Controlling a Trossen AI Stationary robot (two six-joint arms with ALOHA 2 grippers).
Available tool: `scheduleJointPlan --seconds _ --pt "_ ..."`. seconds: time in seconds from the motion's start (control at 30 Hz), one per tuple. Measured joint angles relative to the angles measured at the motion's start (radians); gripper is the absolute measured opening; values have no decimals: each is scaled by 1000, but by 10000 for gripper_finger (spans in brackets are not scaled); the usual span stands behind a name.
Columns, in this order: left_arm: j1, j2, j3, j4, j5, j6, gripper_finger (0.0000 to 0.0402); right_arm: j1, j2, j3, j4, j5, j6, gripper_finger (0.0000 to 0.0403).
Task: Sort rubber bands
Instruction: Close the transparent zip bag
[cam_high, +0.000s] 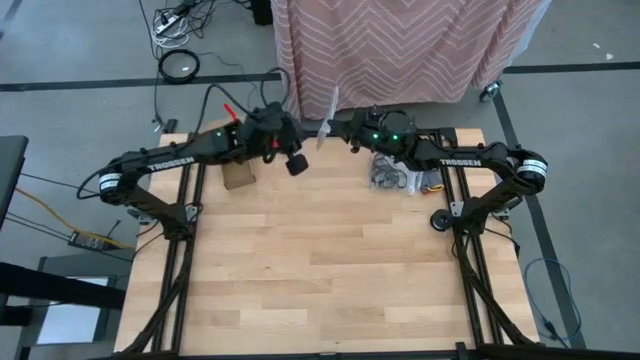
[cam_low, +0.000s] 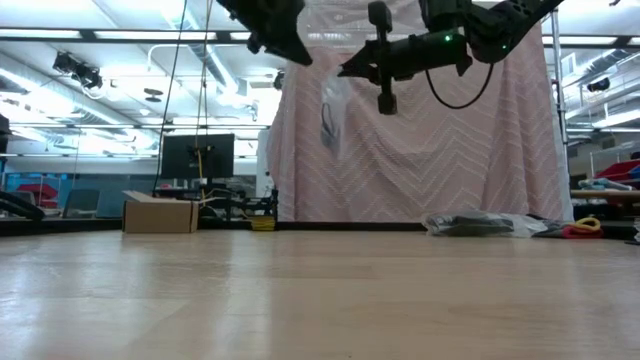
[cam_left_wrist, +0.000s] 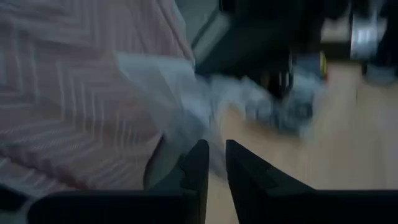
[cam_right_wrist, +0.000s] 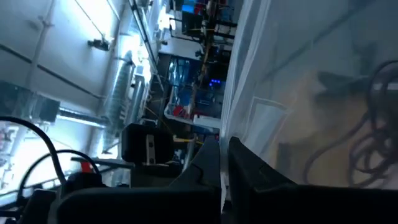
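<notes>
Bag (cam_high: 326, 118) pinched in right tool (cam_high: 334, 128), aloft

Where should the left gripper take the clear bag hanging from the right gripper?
Pinch the top edge of the clear bag beside the right gripper, coming from the left: it hangs limp from that grip, so probably only the top is taut.

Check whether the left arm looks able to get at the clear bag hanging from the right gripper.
Probably yes: the clear bag hangs free in the air from the right gripper, and the left gripper is raised close beside it with nothing between.
</notes>
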Motion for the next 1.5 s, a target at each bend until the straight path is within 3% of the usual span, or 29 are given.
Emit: scheduleJointPlan --seconds 0.13,0.27,0.53,0.83,1.0,1.33,1.5 --pt "3 0 -2 62 93 28 83 -3 0 0 16 14 8 6" --pt "-4 16 -3 68 95 118 112 -8 0 0 40 14 30 8" --pt "-24 31 -4 146 -78 267 152 -6 0 0 64 7 32 8" --pt "-25 82 -4 168 -59 270 153 -2 0 0 102 11 61 8" --pt "-25 94 -4 224 -107 271 153 3 1 0 102 9 60 8" --pt "-24 113 -4 231 -110 315 151 11 1 0 103 7 58 9" --pt "-25 122 -3 244 -160 315 113 13 1 0 103 7 58 9"
